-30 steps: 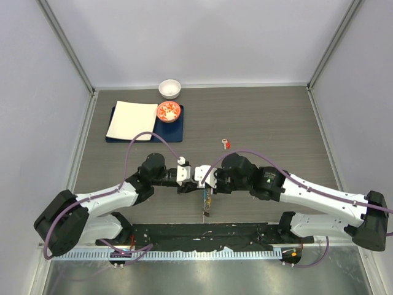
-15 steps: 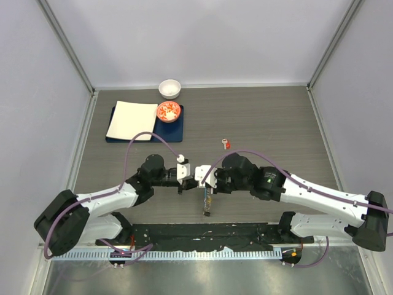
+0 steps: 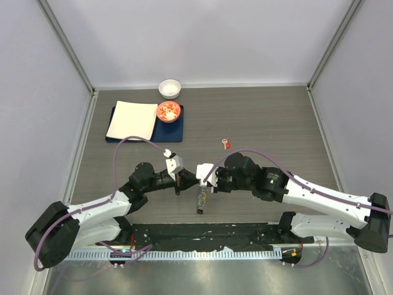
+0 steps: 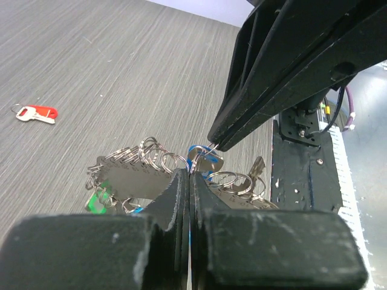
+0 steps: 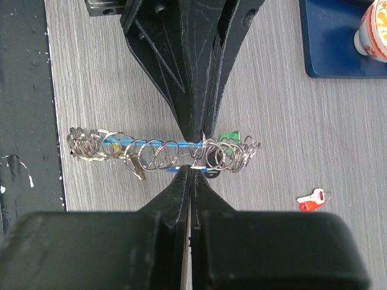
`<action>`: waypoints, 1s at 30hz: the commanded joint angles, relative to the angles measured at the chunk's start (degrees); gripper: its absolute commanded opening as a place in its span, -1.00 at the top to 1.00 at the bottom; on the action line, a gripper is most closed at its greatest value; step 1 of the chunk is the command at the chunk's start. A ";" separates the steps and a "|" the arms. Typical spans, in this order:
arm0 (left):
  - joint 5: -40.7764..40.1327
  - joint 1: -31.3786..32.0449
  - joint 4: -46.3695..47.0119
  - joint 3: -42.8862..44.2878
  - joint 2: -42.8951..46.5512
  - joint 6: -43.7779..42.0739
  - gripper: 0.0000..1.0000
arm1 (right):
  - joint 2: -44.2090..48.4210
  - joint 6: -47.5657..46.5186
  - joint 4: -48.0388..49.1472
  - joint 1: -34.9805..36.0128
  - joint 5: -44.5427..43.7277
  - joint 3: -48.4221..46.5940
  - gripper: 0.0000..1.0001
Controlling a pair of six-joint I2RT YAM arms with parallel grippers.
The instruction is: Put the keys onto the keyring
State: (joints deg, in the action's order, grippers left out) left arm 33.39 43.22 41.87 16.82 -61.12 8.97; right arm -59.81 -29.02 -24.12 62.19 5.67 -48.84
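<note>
Pinching: both arms meet at the keyring (image 5: pixel 158 147), near the front of the table (image 3: pixel 276 117); two grips keep the floppy bunch steady and pulled out in a line.
Left fingers (image 4: pixel 183 185): closed flat, tips at a loop in the middle of the bunch and seemingly nipping it, likely to brace the ring while the other arm works on it.
Right fingers (image 5: pixel 185 181): closed on a thin wire loop on the side opposite the left tips. I judge this grip is meant to hold or pry the ring where a key has to go on.
Keyring: rings and silver keys strung along a blue strip (image 5: pixel 175 144), with a green tag (image 5: pixel 228 138) near one end. Whether the bunch rests on the table or hangs just above it, I cannot tell.
Red key (image 3: pixel 226 144): lies loose on the table, well apart from both arms and beyond the right one. It is not yet on the ring, so the task is unfinished.
Blue key: cannot be told from the blue bits inside the bunch; on or off, I cannot say.
Next need: probably one arm must let go to fetch the red key while the other keeps the ring presented.
Risk: thin wire may slip from closed tips.
Far corner: mat (image 3: pixel 174 133), cloth (image 3: pixel 132 120), red bowl (image 3: pixel 167 111) and white bowl (image 3: pixel 169 88) sit well apart, seemingly no part of this step.
</note>
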 commanded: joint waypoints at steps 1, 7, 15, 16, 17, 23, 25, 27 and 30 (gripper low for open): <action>-8.24 -0.77 6.03 -0.73 4.34 3.15 1.00 | 0.58 1.59 -1.55 0.56 0.66 0.59 0.99; -9.83 -0.77 10.68 -3.02 6.72 5.79 1.00 | -0.22 2.73 1.52 0.65 1.09 1.90 0.99; -8.96 -0.77 17.45 -5.04 5.32 8.60 1.00 | -0.48 4.32 8.38 0.82 1.45 4.89 0.99; -8.78 -0.68 18.16 -5.22 5.14 8.78 1.00 | -0.39 4.40 9.60 0.82 1.53 5.07 0.99; -8.52 -0.77 18.68 -5.30 5.05 8.96 1.00 | -0.31 4.41 10.05 0.82 1.62 5.33 0.99; -7.64 -0.77 23.96 -6.71 3.55 10.36 1.00 | -0.04 4.76 11.11 0.82 2.15 5.77 0.99; -7.46 -0.77 25.27 -6.89 3.03 10.54 1.00 | -0.48 5.02 11.72 0.82 2.50 5.95 0.99; -7.28 -0.77 25.98 -6.97 2.76 10.89 1.00 | -0.66 5.11 12.86 0.82 2.76 6.30 0.99; -7.19 -0.68 27.21 -7.24 2.41 11.15 1.00 | -0.66 5.63 14.27 0.74 3.12 6.91 0.99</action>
State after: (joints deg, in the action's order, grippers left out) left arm 27.55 43.05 57.76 9.17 -58.78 19.49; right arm -60.16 -25.02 -11.97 62.52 6.85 -42.89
